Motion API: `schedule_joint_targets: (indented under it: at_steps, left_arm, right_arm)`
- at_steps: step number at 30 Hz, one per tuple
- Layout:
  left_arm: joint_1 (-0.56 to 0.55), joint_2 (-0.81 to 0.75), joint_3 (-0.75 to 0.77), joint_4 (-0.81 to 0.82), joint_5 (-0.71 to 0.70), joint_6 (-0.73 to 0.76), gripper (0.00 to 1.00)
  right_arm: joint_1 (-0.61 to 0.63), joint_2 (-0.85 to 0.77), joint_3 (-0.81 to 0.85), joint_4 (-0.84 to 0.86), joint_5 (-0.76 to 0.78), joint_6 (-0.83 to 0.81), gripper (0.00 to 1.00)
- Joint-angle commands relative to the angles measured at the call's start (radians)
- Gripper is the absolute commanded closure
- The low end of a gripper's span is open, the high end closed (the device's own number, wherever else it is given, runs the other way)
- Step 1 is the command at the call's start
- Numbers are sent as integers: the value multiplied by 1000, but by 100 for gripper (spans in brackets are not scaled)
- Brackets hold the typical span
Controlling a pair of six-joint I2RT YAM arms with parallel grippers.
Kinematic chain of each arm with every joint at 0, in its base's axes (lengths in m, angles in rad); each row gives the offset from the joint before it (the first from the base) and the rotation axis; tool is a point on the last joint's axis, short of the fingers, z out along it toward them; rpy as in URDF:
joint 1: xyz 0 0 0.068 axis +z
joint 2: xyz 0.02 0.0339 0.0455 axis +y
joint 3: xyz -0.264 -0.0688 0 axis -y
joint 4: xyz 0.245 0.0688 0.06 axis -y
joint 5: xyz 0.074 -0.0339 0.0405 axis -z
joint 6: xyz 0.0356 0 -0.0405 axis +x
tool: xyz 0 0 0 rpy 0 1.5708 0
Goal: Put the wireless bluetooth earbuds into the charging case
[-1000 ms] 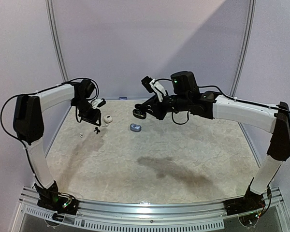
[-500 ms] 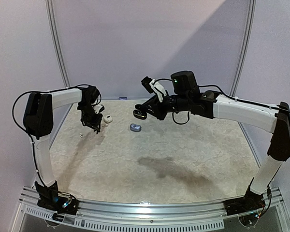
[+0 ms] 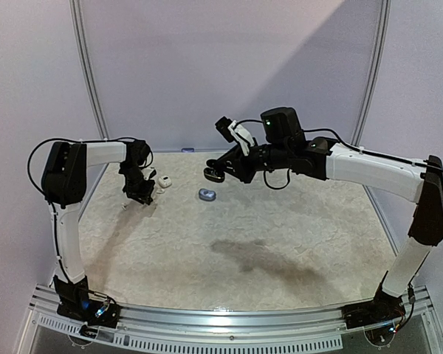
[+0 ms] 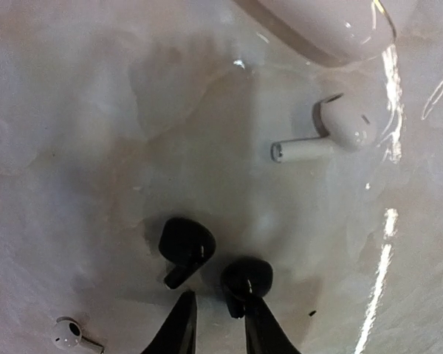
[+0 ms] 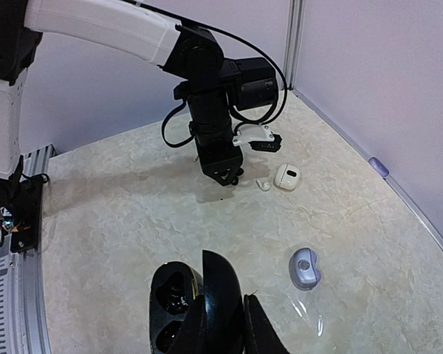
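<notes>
Two black earbuds (image 4: 186, 247) (image 4: 245, 279) lie side by side on the table just ahead of my left gripper (image 4: 218, 328). It is open and low over the table, and its right fingertip (image 4: 260, 324) touches the stem of the nearer bud. A white earbud (image 4: 332, 133) lies farther off, and a small silvery-grey one (image 4: 70, 333) at the lower left. My right gripper (image 5: 229, 332) is shut on the raised lid of an open black charging case (image 5: 170, 302) and holds it in the air (image 3: 213, 174). Both sockets of the case look empty.
A white closed case (image 3: 164, 181) sits beside the left gripper (image 3: 142, 193) and also shows in the right wrist view (image 5: 286, 176). A lilac rounded case (image 3: 207, 194) lies on the table toward the middle (image 5: 305, 267). Walls stand close behind and to the left.
My left arm has folded in and its gripper has come down onto the black earbuds. My right arm and the black case have not moved.
</notes>
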Motion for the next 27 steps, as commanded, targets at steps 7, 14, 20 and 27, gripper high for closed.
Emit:
schedule_joint_targets:
  at_steps: [7, 14, 20, 27]
  left_arm:
    - [4, 38, 11, 34, 23, 13, 83]
    - [-8, 39, -2, 42, 35, 17, 95]
    - [-45, 4, -59, 31, 40, 51, 100]
    - [-118, -48, -170, 20, 58, 53, 100]
  right_arm:
    - [-4, -3, 33, -13, -6, -13, 100]
    - [-4, -1, 33, -19, -8, -12, 100]
    - [-4, -3, 35, -21, -6, -20, 100]
    - [-4, -8, 24, -21, -6, -23, 100]
